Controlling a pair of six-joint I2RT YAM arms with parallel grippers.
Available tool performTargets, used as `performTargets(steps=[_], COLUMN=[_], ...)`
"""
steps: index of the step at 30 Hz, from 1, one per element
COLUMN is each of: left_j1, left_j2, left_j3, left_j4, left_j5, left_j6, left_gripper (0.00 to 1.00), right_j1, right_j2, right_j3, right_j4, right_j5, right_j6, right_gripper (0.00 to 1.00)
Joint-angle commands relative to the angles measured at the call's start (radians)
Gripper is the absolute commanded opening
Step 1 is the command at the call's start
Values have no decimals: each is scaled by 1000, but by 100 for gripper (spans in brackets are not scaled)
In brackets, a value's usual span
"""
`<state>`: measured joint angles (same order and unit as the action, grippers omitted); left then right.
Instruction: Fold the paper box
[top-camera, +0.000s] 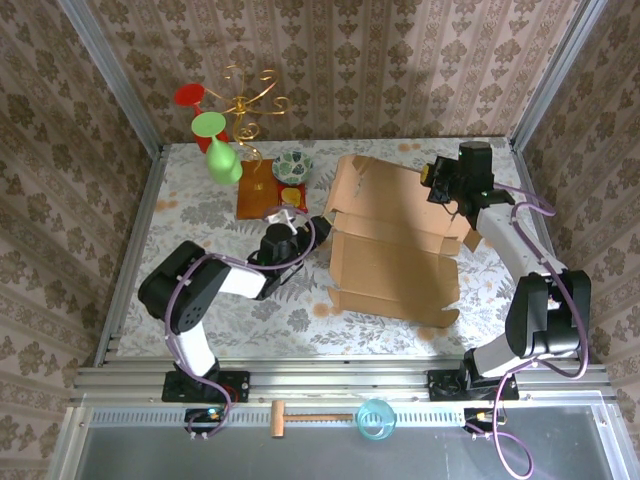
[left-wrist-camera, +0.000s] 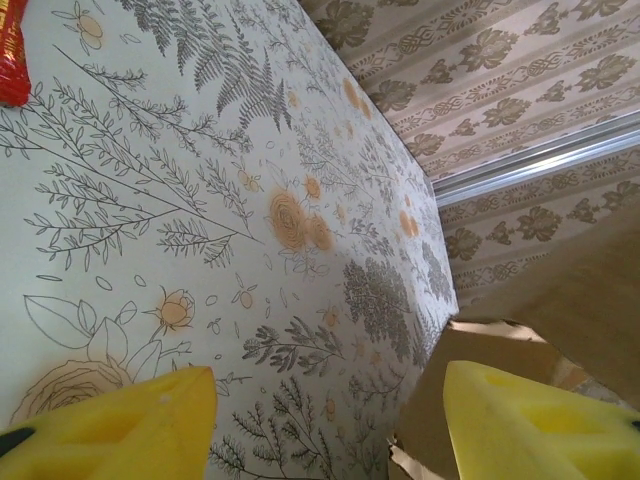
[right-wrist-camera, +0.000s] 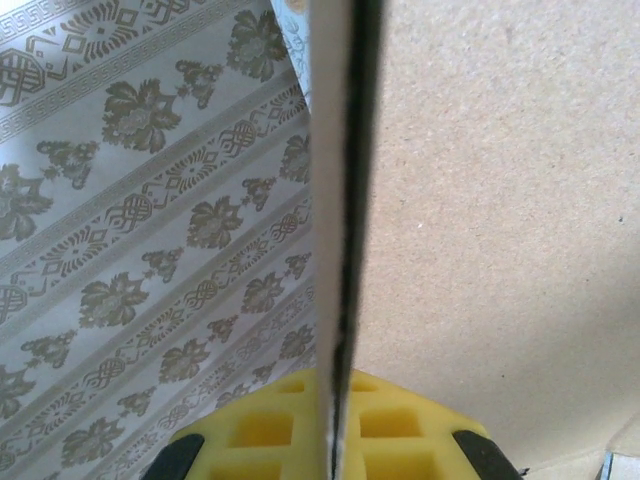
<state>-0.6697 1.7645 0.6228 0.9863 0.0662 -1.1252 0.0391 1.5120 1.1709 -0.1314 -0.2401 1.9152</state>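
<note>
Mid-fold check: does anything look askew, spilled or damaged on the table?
The paper box lies skewed to the edges of the table, and its far panel looks lifted where the right gripper has its jaws shut on the panel's edge. That fits folding in progress. No spill is visible, but a flap of the box has a ragged, torn-looking edge.

Robot test cell here, dressed up homey: damask wallpaper panels (top-camera: 400, 60) boxed in by aluminium framing (top-camera: 113, 80), floral cloth over my counter (top-camera: 185, 195), and my left arm (top-camera: 200, 285) and right arm (top-camera: 535, 320) bolted to a slotted rail (top-camera: 340, 378).
</note>
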Motion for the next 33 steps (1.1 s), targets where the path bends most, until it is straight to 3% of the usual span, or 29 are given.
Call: performTargets(steps=[1,7,13,21,33], left_j1=[16,9,14,-23,-57], left_j2=[-31,-2,55,81,75], left_j3=[2,54,93,150,241], left_j4=[14,-42,16,39,-238], left_j5=[46,57,59,76,86], left_j6=[8,15,-15,1,201], left_gripper=[62,63,62,55,58], right_j1=[1,4,10,10,37], right_j2=[10,14,9,17,20], right_j3=[47,42,43,35,33], right_j4=[14,17,19,47,50], right_j5=[-2,4,3,12,23], right_j6=[-22,-13,-7,7,23], right_gripper=[0,0,0,0,0])
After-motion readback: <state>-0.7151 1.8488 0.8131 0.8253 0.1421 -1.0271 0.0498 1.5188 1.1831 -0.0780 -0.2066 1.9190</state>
